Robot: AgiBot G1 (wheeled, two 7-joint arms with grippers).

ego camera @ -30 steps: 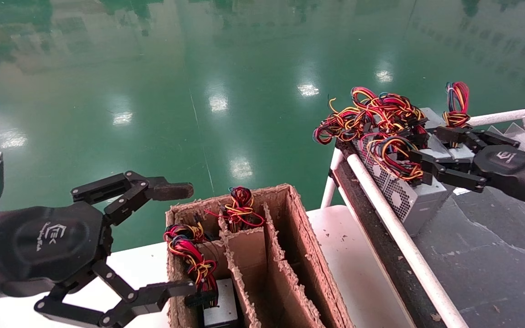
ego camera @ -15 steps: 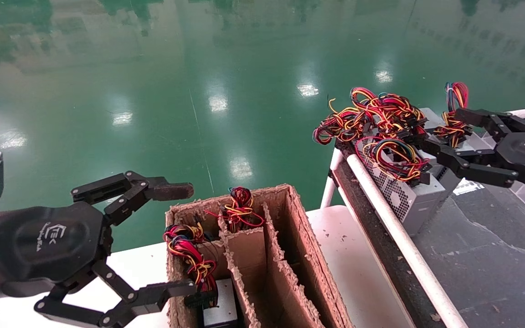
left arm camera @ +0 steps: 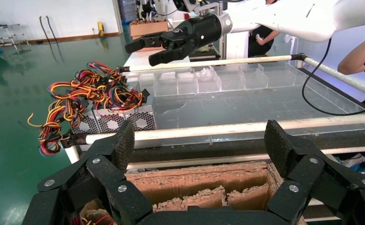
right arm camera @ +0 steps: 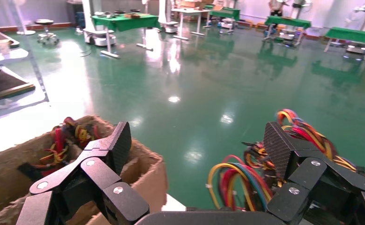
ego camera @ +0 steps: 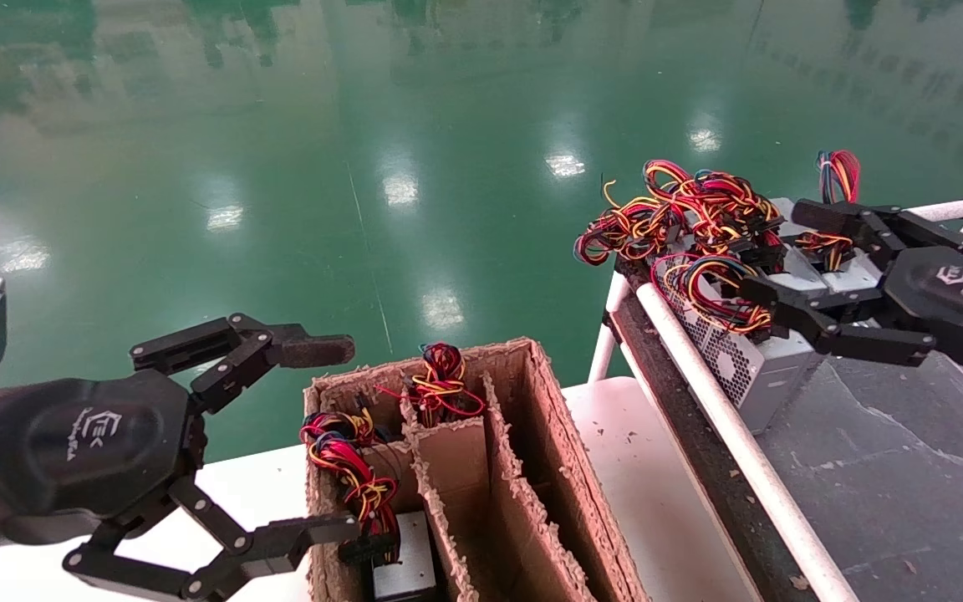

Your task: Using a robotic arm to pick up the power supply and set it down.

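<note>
Several grey power supplies (ego camera: 753,372) with grille faces and red, yellow and black wires (ego camera: 711,293) stand in a row at the far left end of the right bench. My right gripper (ego camera: 782,251) hangs open just over the row, its lower finger above the nearest box. In the right wrist view the wires (right arm camera: 246,183) loop low between the open fingers of that gripper (right arm camera: 198,140). The left wrist view shows the row (left arm camera: 124,122) and the white robotic arm (left arm camera: 288,18) reaching over it. Beside the cardboard box my left gripper (ego camera: 327,439) is parked, open and empty.
A divided cardboard box (ego camera: 523,351) stands on the white table and holds two more wired units (ego camera: 402,568). A white rail (ego camera: 724,418) edges the black bench mat (ego camera: 908,468). Clear compartment trays (left arm camera: 208,79) sit at the bench's far side. Green floor lies beyond.
My right gripper pulled back to the right off the nearest power supply, then came back toward it with its fingers spread wider. The left arm has not moved.
</note>
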